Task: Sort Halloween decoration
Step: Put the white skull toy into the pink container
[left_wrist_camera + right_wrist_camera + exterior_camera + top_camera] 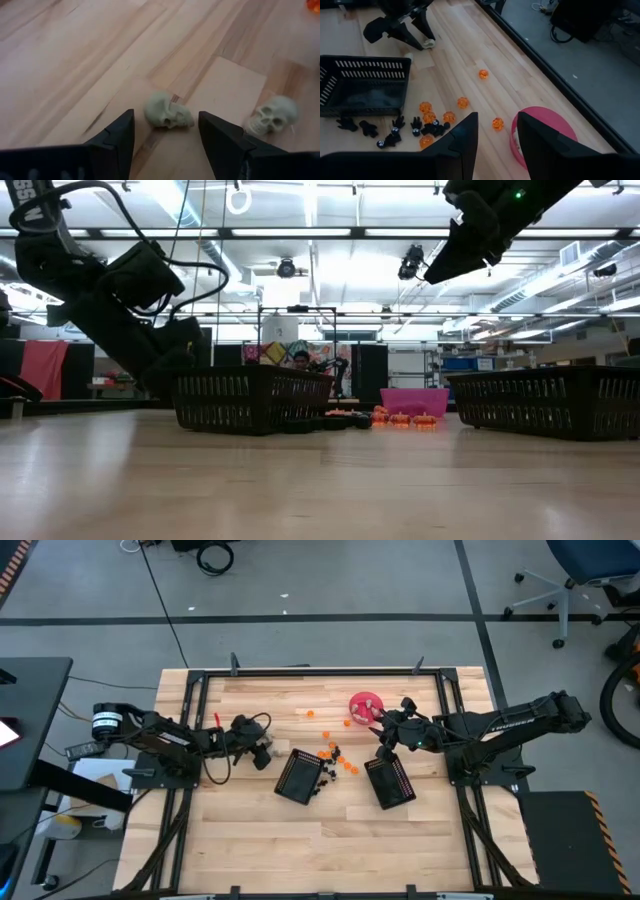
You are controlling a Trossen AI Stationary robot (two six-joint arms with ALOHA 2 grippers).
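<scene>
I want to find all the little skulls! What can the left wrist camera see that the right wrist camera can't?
Only the left wrist view shows two pale skulls up close: one skull lying on the wood between the open left hand, and a second skull off to the side.

Only the right wrist view shows most of the orange pumpkins, the black spiders, a black basket, the pink bowl and the right hand above them.

Both show the wooden table.

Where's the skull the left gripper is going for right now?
In the left wrist view the pale skull lies on the wood between the open left gripper fingers; a second skull lies just beyond one finger.
</scene>
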